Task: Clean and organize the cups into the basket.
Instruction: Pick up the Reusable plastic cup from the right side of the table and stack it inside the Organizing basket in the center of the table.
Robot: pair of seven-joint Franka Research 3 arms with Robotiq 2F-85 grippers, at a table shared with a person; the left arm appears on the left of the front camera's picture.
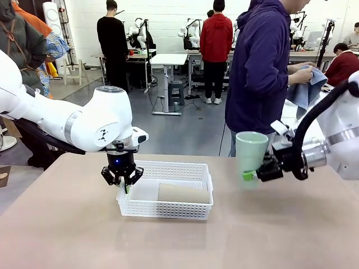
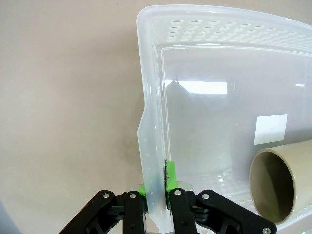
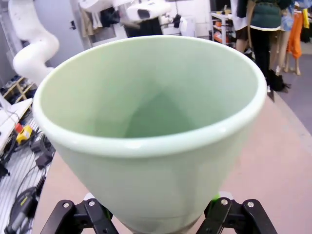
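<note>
Front view: the left gripper (image 1: 122, 181) clamps the left wall of the basket (image 1: 168, 212), a tan cup (image 1: 182, 194) lying on its side inside; the right gripper (image 1: 253, 175) grips the mint cup (image 1: 251, 152) upright, right of the basket.

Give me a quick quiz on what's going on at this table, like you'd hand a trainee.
1. True or false: the green cup already lies in the basket.
2. What does the left end effector grip? A) the basket's side wall B) a cup C) a cloth
3. Fill in: the tan cup in the basket lies on its ____.

Key:
1. False. The right end effector holds it upright, off to the basket's side.
2. A
3. side
</note>
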